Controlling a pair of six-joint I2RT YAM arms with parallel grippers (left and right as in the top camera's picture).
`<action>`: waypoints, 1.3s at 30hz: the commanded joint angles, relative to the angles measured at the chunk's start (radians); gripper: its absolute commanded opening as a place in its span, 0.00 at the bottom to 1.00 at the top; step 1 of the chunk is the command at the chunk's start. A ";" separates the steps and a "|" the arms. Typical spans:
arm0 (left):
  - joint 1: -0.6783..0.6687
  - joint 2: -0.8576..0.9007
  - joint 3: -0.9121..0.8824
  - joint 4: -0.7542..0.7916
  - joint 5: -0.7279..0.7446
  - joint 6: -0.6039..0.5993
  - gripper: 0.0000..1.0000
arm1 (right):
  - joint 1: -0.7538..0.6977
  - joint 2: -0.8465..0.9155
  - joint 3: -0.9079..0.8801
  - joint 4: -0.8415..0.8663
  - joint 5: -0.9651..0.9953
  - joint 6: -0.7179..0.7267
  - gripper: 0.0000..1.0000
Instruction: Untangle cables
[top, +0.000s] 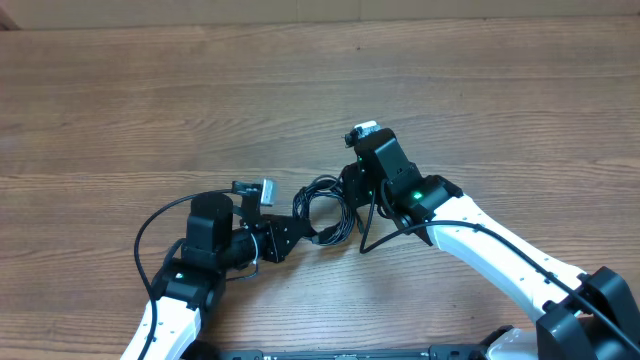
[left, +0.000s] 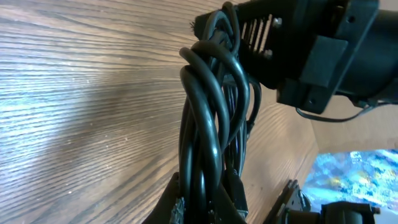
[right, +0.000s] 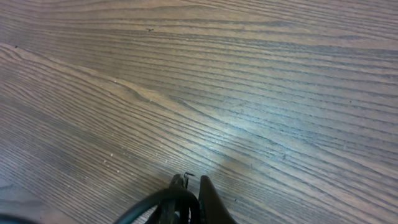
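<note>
A bundle of black cables (top: 325, 210) is held between my two arms over the wooden table. My left gripper (top: 292, 228) is shut on the bundle's left side; in the left wrist view the looped strands (left: 208, 118) rise from between its fingers (left: 208, 211) toward the right arm's black housing (left: 311, 43). My right gripper (top: 352, 188) is shut on the bundle's right side; in the right wrist view a black cable loop (right: 168, 202) curves between its fingertips (right: 191, 186). How the strands cross inside the bundle is hidden.
The right arm's own thin black cable (top: 372, 235) hangs in a loop in the air just right of the bundle. The left arm's cable (top: 150, 230) arcs out to the left. Bare wood table (top: 300, 90) lies beyond.
</note>
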 joint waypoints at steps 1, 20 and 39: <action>-0.002 -0.003 0.010 0.005 0.105 0.054 0.04 | -0.019 0.005 -0.005 0.015 0.087 0.026 0.04; -0.002 -0.003 0.010 -0.010 -0.031 0.068 0.04 | -0.020 0.005 -0.005 -0.027 0.087 0.056 0.65; -0.002 -0.003 0.010 -0.032 -0.328 -0.204 0.04 | -0.149 -0.195 0.071 -0.264 -0.396 0.164 0.87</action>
